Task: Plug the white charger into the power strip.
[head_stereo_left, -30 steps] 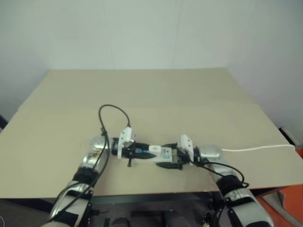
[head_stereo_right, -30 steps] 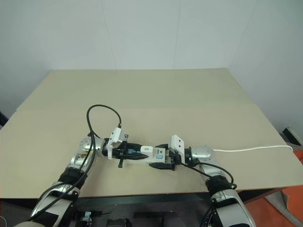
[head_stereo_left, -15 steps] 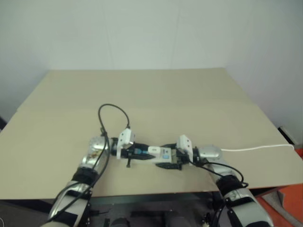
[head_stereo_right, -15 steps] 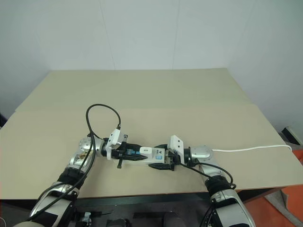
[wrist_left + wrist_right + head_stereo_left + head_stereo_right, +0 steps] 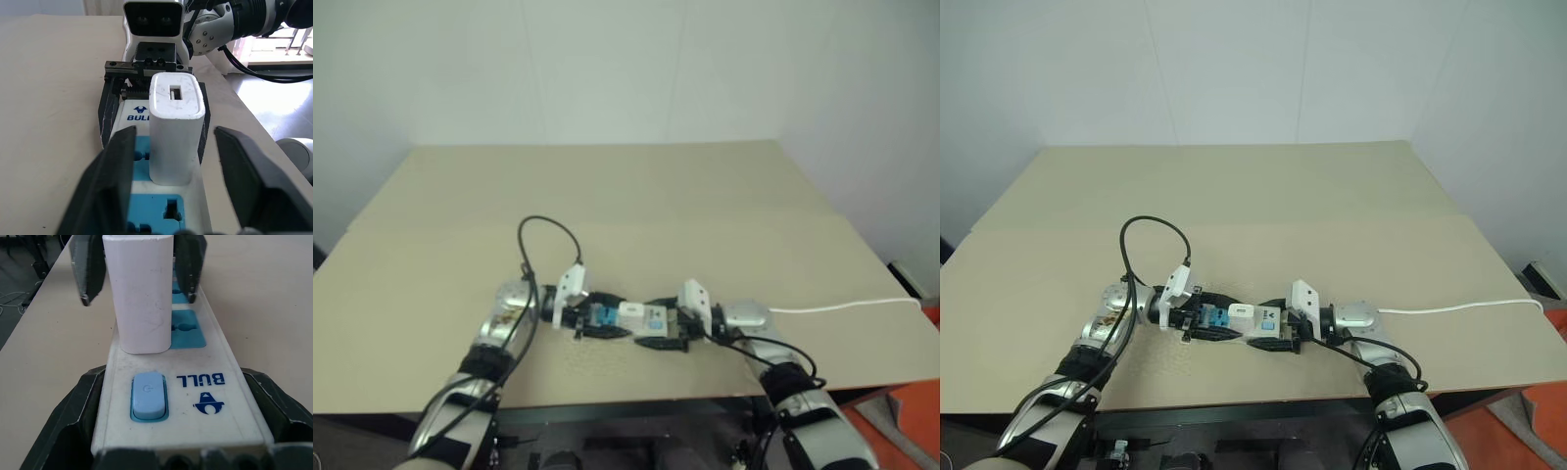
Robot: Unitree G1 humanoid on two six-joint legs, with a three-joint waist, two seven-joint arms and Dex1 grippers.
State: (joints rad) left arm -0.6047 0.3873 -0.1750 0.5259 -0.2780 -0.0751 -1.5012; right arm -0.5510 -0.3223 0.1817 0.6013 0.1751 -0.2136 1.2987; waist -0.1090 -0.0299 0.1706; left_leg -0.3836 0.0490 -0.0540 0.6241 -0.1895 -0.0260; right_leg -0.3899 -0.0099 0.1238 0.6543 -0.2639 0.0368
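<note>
A big tan table (image 5: pixel 1263 196) takes up most of the head views. It has a flat, bare top. A thin line runs across the top from side to side, about halfway back. The far edge of the table sits close to a plain white wall (image 5: pixel 1234 69). A second white wall stands on the right, and the two walls meet in a corner (image 5: pixel 1410 137) just behind the table's far right end. Past the right edge of the table, low down, there is something orange (image 5: pixel 1518 441) on the floor. The floor under the front edge of the table looks dark.
</note>
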